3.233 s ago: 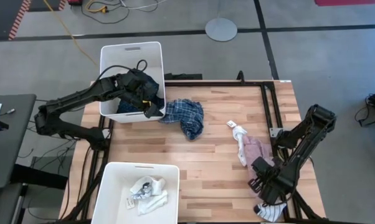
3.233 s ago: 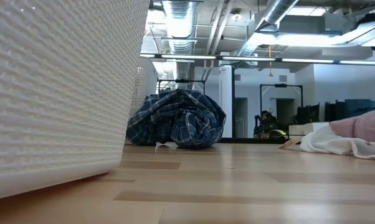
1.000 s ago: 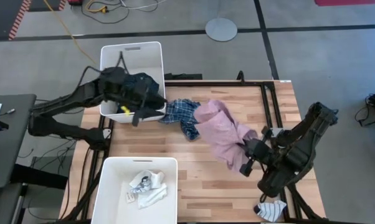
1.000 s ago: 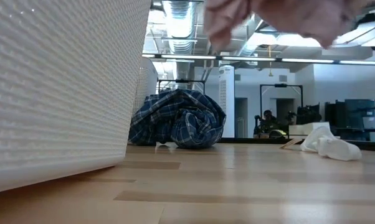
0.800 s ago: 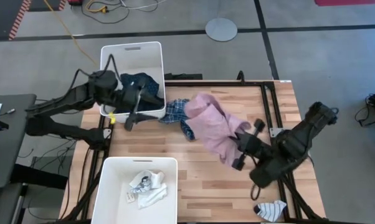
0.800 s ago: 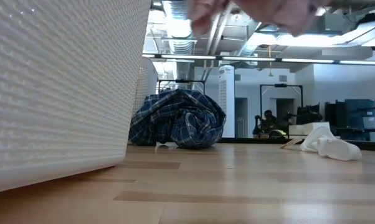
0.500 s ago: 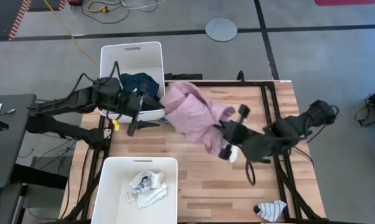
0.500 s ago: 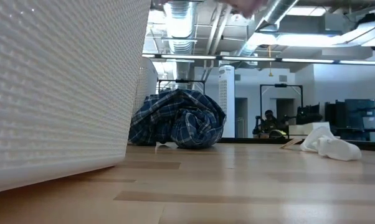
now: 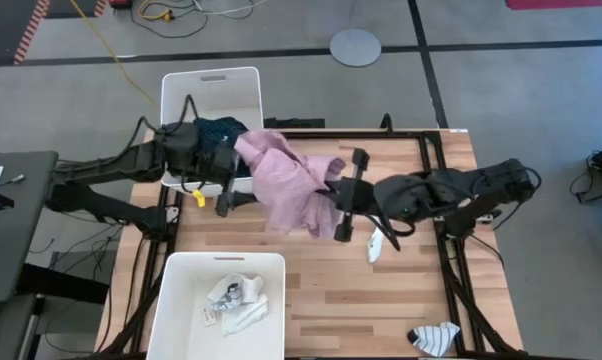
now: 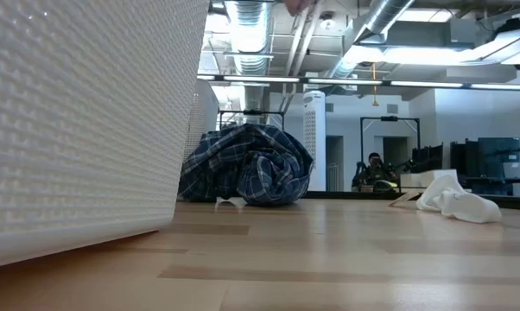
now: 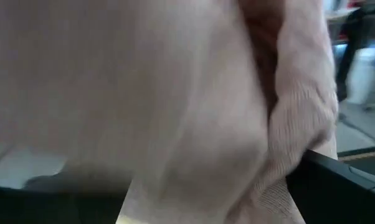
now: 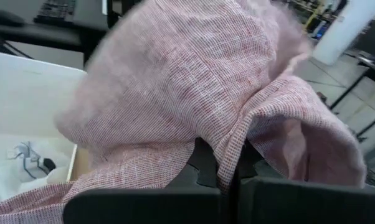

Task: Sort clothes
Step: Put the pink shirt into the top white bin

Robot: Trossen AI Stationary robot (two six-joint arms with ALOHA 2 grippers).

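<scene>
Pink shirt (image 9: 286,178) over blue plaid shirt (image 10: 245,166), beside far bin (image 9: 209,88).

A pink woven shirt (image 9: 286,182) is held aloft, draped and bunched over the table's middle. A crumpled blue plaid shirt (image 10: 247,164) is heaped on the wood, and a white sock (image 10: 454,206) lies well apart.

The pink shirt (image 9: 286,180) hides the plaid shirt (image 10: 247,166) from above, and fills the left wrist view as a blur.
</scene>
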